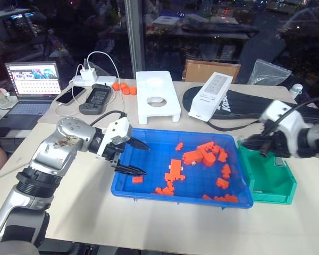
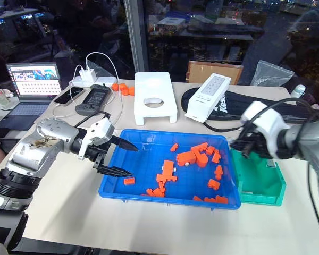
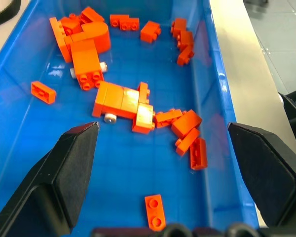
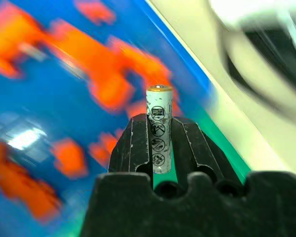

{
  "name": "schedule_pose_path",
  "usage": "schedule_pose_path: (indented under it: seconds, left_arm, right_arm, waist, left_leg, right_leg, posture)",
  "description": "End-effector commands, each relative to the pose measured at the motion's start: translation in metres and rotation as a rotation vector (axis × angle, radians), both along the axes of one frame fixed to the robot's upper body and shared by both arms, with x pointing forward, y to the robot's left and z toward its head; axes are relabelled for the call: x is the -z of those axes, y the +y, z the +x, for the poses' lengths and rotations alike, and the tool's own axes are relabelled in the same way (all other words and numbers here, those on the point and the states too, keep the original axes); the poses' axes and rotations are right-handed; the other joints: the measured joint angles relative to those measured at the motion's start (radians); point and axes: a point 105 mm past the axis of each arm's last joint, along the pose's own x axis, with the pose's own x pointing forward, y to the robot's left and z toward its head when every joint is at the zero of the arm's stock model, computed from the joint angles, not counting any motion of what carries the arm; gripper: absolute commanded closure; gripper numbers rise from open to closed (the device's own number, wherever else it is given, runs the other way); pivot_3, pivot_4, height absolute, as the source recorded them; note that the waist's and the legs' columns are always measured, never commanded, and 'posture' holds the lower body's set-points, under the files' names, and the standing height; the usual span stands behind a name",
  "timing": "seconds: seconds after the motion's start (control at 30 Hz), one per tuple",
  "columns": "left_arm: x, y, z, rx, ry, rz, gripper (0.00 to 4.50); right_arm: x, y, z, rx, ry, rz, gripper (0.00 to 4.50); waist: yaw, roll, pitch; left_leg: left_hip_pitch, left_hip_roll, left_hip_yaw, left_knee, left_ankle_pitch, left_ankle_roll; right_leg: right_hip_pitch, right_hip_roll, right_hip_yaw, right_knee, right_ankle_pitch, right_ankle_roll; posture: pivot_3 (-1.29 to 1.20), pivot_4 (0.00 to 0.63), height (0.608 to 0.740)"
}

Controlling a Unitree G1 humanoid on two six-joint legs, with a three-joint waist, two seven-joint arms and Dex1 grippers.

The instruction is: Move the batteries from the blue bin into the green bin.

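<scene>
My right gripper (image 4: 159, 124) is shut on a whitish battery (image 4: 159, 104) that stands up between its fingers. In the left eye view this gripper (image 1: 245, 143) hangs over the gap between the blue bin (image 1: 149, 194) and the green bin (image 1: 279, 187), at the green bin's left rim. Whitish ends of two more batteries (image 3: 109, 117) (image 3: 103, 64) poke out from among orange bricks in the blue bin. Above the left end of that bin my left gripper (image 1: 146, 161) stands open, holding nothing.
Orange bricks (image 1: 202, 156) lie scattered across the blue bin. Behind it stand a white stand (image 1: 157, 95), a white box (image 1: 210, 95) and a black bag (image 1: 244, 106). A laptop (image 1: 32, 79), phones (image 1: 95, 98) and orange caps (image 1: 125, 88) sit at the back left.
</scene>
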Motion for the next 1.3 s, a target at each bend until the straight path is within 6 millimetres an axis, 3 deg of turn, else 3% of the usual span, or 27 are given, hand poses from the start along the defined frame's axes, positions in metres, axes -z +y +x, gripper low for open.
schedule_pose_path:
  seconds: [0.03,0.17,0.2,0.47,0.53,0.63,0.7,0.8,0.87,1.23,1.27,1.3]
  left_arm:
    - [-0.005,-0.006,0.001,0.036,-0.047,0.010,0.00]
    - [-0.008,-0.008,0.001,0.045,-0.045,0.003,0.00]
    - [-0.007,-0.007,0.001,0.044,-0.045,0.016,0.00]
    - [-0.002,-0.001,0.003,0.026,-0.050,0.042,0.00]
    - [-0.002,-0.001,0.003,0.023,-0.053,0.047,0.00]
    - [-0.002,0.000,0.002,0.022,-0.054,0.049,0.00]
    - [-0.002,0.000,0.002,0.021,-0.055,0.049,0.00]
    - [-0.001,0.000,0.002,0.020,-0.057,0.048,0.00]
    - [0.000,-0.001,0.001,0.021,-0.056,0.046,0.00]
    - [0.002,0.000,-0.005,-0.005,-0.047,0.040,0.00]
    - [0.002,0.000,-0.005,-0.008,-0.048,0.040,0.00]
    - [0.002,0.000,-0.005,-0.011,-0.050,0.040,0.00]
  right_arm:
    - [-0.001,-0.004,0.000,0.050,-0.026,0.028,4.22]
    - [0.027,-0.008,-0.004,0.075,0.048,0.021,4.22]
    - [0.029,-0.008,-0.006,0.074,0.056,0.009,3.22]
    - [-0.006,0.015,0.008,-0.016,-0.070,-0.010,0.57]
    - [-0.025,0.046,0.020,-0.134,-0.178,0.022,0.02]
    - [-0.024,0.099,0.023,-0.348,-0.199,0.053,0.02]
    - [-0.018,0.113,0.023,-0.417,-0.192,0.039,0.02]
    - [0.019,0.137,0.027,-0.564,-0.129,-0.066,0.02]
    - [0.030,0.151,0.031,-0.653,-0.115,-0.103,0.02]
    - [0.064,0.172,0.057,-0.807,-0.025,-0.143,0.02]
    - [0.067,0.173,0.057,-0.812,-0.006,-0.129,0.52]
    - [0.070,0.173,0.057,-0.821,0.012,-0.127,0.72]
  waist:
    - [-0.008,0.003,-0.002]
    - [-0.012,0.005,-0.002]
    - [-0.011,0.005,-0.002]
    - [-0.015,0.007,-0.002]
    - [-0.021,0.007,-0.002]
    - [-0.031,0.008,-0.002]
    - [-0.029,0.008,-0.002]
    - [-0.015,0.008,-0.002]
    - [-0.013,0.007,-0.002]
    - [-0.008,0.007,-0.002]
    - [-0.007,0.007,-0.002]
    - [-0.006,0.007,-0.002]
  left_leg:
    - [0.000,0.000,0.000,0.000,0.000,0.000]
    - [0.000,0.000,0.000,0.000,0.000,0.001]
    - [0.000,0.000,0.000,0.000,0.000,0.001]
    - [0.000,0.000,-0.001,0.000,0.000,0.001]
    - [0.000,0.000,0.000,0.000,0.000,0.001]
    - [0.001,0.000,-0.001,0.000,0.000,0.001]
    - [0.000,0.001,-0.002,-0.001,0.000,0.001]
    - [-0.001,0.000,-0.002,0.000,-0.001,0.001]
    - [-0.001,0.000,-0.001,0.001,-0.001,0.001]
    - [-0.001,0.000,-0.001,0.001,-0.001,0.001]
    - [-0.001,0.000,-0.001,0.001,-0.001,0.001]
    - [-0.001,0.000,-0.001,0.001,-0.001,0.001]
  right_leg:
    - [0.000,0.000,0.000,0.001,0.000,0.000]
    - [0.000,0.001,0.000,0.001,0.000,0.000]
    - [0.000,0.001,0.000,0.001,0.000,0.000]
    - [0.000,0.000,0.000,0.001,-0.001,0.002]
    - [0.000,0.000,0.000,0.001,-0.001,0.002]
    - [0.000,0.001,0.000,0.002,-0.001,0.002]
    - [0.000,0.002,0.000,0.002,-0.001,0.002]
    - [0.000,0.002,0.000,0.001,-0.001,0.002]
    - [0.000,0.002,0.000,0.000,-0.001,0.002]
    - [-0.001,0.002,0.000,0.003,0.000,0.000]
    - [-0.001,0.002,0.000,0.003,0.000,0.000]
    - [-0.001,0.002,0.000,0.004,0.000,0.000]
  posture:
    - [0.00,0.150,0.731]
    - [0.00,0.150,0.731]
    - [0.00,0.150,0.731]
    - [0.00,0.150,0.731]
    - [0.00,0.150,0.731]
    - [0.00,0.150,0.731]
    - [0.00,0.150,0.731]
    - [0.00,0.150,0.731]
    - [0.00,0.150,0.731]
    - [0.00,0.150,0.731]
    - [0.00,0.150,0.731]
    - [0.00,0.150,0.731]
